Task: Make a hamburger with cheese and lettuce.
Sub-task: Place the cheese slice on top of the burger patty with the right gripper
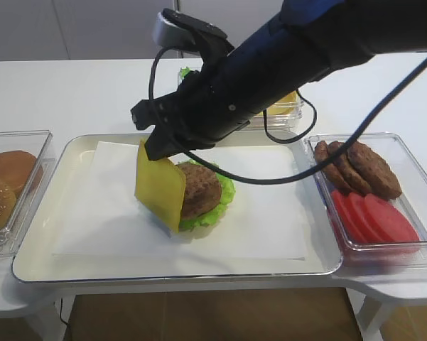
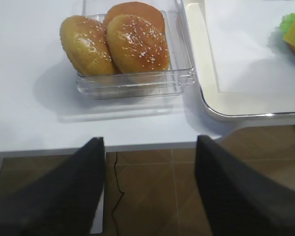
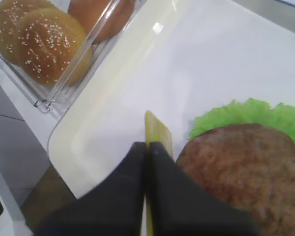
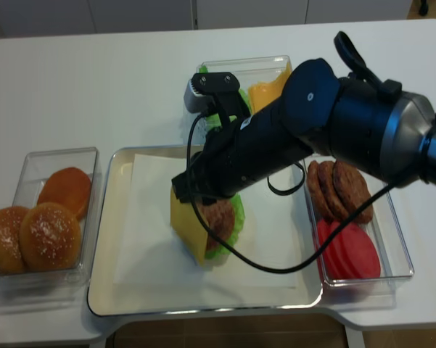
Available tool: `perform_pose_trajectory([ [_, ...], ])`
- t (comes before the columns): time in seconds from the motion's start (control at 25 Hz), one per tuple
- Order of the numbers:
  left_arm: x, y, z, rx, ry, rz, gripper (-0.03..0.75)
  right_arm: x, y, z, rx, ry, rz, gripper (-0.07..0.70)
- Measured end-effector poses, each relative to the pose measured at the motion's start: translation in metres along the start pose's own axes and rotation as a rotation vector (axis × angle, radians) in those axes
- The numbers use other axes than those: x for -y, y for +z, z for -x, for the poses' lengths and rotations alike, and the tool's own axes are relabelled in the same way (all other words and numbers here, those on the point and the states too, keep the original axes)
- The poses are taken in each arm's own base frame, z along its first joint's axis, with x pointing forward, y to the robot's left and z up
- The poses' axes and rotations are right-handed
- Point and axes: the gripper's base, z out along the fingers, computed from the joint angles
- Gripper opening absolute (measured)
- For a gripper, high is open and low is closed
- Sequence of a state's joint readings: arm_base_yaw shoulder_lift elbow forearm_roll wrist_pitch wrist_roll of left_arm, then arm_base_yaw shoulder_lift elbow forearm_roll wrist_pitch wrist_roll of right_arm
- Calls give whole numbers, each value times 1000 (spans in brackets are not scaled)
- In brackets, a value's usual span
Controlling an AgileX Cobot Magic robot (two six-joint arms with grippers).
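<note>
The right arm slants across the tray from the far right, blocking the way in from above and behind the hamburger. The cheese hangs upright from the right gripper, pinched between its closed jaws, and walls off the burger's left side. White paper lies bare to the right of and in front of the burger, and also to the left of the cheese. The bun box flanks the tray on the left, the box of patties and tomato slices on the right. One more box stands behind the tray.
</note>
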State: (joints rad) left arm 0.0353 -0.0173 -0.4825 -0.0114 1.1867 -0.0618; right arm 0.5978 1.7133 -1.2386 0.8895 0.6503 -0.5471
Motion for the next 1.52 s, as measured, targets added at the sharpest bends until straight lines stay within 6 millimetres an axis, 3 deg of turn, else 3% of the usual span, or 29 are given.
perform_pose_trajectory([
  [1.52,0,0,0,0,0,0,430,20,-2,-2,-40,-200,-215,3],
])
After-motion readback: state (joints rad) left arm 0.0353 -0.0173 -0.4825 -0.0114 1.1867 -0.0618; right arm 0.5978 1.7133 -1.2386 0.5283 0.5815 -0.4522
